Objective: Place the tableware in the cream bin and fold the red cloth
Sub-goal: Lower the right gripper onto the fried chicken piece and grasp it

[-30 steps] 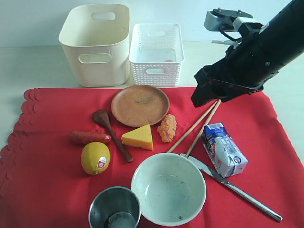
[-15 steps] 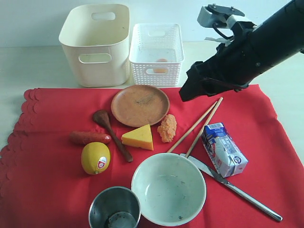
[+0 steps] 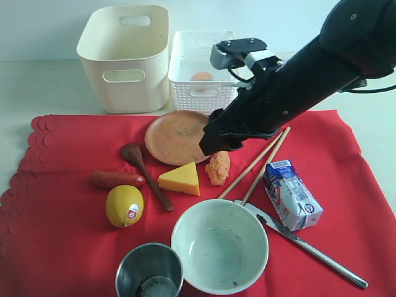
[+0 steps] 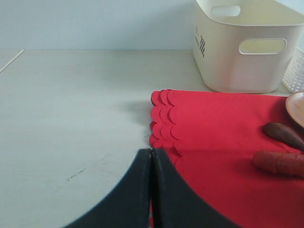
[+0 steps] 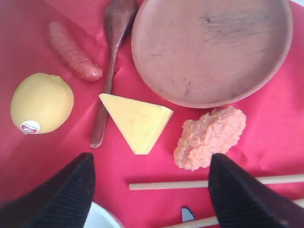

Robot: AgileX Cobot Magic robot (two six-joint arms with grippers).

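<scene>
As jaws gape, right hand [image 5: 152, 160] angled downward

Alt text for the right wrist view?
Open end effector hovers above a cheese wedge and an orange crumbly lump on a red cloth. Around them lie a brown plate, spoon, sausage, lemon and chopsticks.

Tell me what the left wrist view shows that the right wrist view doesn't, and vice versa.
Left wrist only: the cream bin, bare table, the scalloped edge of the red cloth, and the shut left gripper. Right wrist only: lemon, cheese, chopsticks, and the open right gripper. Both: red cloth, brown plate, wooden spoon, sausage.
</scene>
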